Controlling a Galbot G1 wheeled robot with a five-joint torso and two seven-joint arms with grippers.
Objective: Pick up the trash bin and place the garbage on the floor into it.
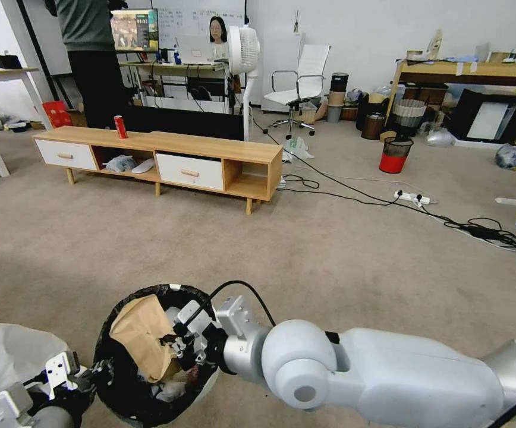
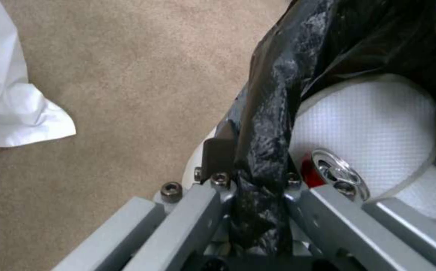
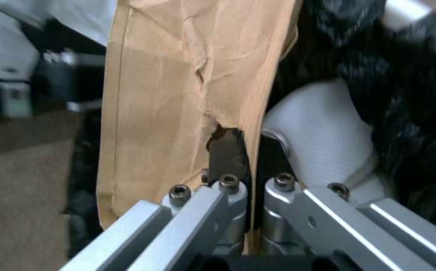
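The floor (image 1: 210, 249) spreads bare and beige ahead of the robot, with black cables (image 1: 389, 205) running off to the right and no loose litter visible on the open carpet. At the bottom of the head view sits the trash bin (image 1: 115, 380), a small round bin lined with a crinkly black bag, held between both arms.

It looks light and thin-walled, and the liner is soft and slippery, so the firm hold is the rim, where bag and plastic can be pinched together. The left gripper (image 2: 258, 177) is clenched on exactly that, its jaws shut over the bag-wrapped rim.

The brown paper bag (image 1: 142, 342) is flattened, creased and torn, stiff enough to hold by an edge but likely to buckle. It stands tilted inside the bin, and the right gripper (image 3: 248, 177) is clamped on its edge, jaws tight together over the tan paper.

The head view gives the layout of the 2 arms and bin. The left wrist view adds a crushed red can (image 2: 336, 175) lying against the white lid piece (image 2: 368, 124) inside
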